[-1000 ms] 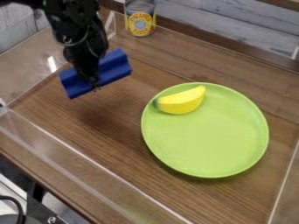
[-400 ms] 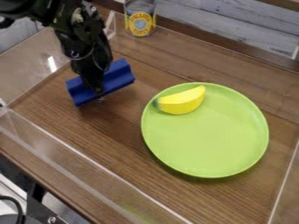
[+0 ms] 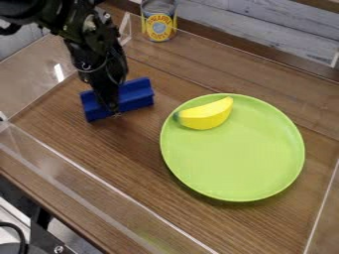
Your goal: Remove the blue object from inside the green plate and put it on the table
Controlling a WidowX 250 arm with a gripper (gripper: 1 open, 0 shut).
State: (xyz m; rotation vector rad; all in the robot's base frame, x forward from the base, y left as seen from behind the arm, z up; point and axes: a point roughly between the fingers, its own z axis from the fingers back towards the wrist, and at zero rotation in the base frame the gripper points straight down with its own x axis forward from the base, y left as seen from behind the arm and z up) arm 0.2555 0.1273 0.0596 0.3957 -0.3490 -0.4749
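Note:
The blue object (image 3: 134, 96), a dark blue block, lies low on the brown table (image 3: 79, 149), left of the green plate (image 3: 245, 154) and outside it. My black gripper (image 3: 110, 99) comes down on the block's middle from above at a slant. Its fingers sit on both sides of the block and still grip it. The block's underside looks to be touching the wood. A yellow banana-shaped piece (image 3: 205, 112) rests inside the plate near its upper left rim.
A yellow-labelled can (image 3: 159, 25) stands at the back of the table. Clear acrylic walls (image 3: 54, 164) run along the table's left and front edges. Bare wood lies between the block and the front wall.
The gripper has lowered the blue block from above the table down onto the wood, with a slight shift to the right. Plate and yellow piece have not moved.

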